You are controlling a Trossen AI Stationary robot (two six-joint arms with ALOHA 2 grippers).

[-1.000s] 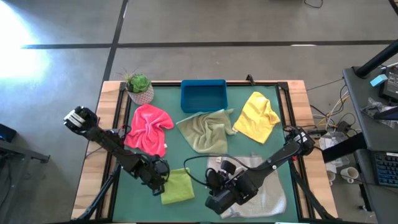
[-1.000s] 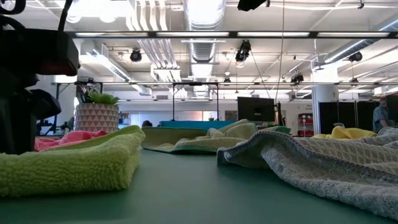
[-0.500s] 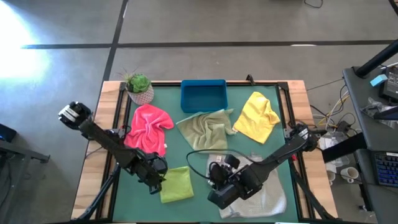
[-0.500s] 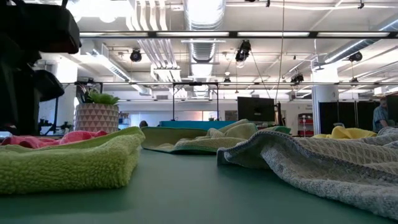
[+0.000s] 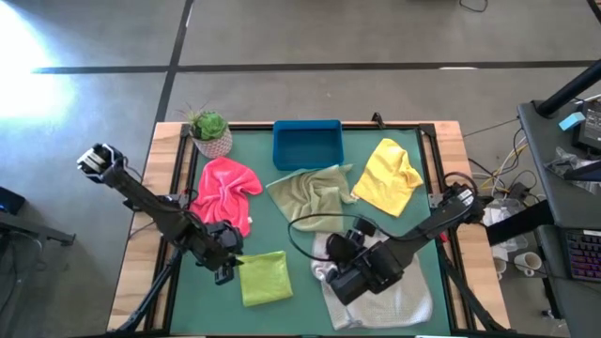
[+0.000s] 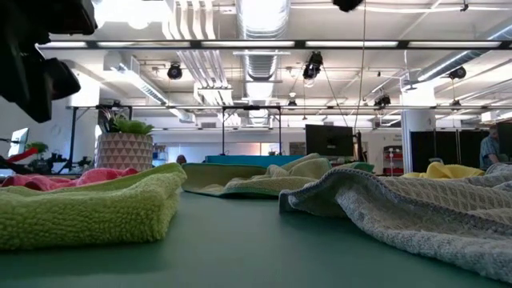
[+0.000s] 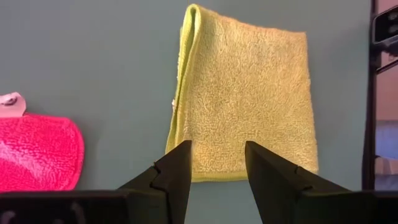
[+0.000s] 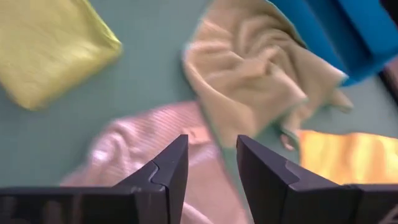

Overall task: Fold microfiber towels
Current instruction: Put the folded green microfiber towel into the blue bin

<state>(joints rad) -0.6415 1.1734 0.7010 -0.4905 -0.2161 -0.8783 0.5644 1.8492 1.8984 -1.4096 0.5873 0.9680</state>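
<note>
Lime green towel [image 5: 266, 279] folded, near table's [image 5: 282, 230] front edge.

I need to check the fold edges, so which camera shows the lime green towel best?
The left wrist view: the lime green towel is large in the middle, folded edge clear. The high view shows it small; the low view edge-on; the right wrist view a blurred corner.

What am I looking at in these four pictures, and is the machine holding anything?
Two dark robot arms work at a green table. One picture looks straight down, one sits level with the tabletop, and two come from cameras on the arms' wrists. The left gripper hangs above a folded lime green towel, jaws apart and empty. The right gripper hangs over the crumpled light grey towel, also holding nothing. Unfolded farther back lie a pink towel, an olive towel and a yellow towel, beside a blue tray and a potted plant.
</note>
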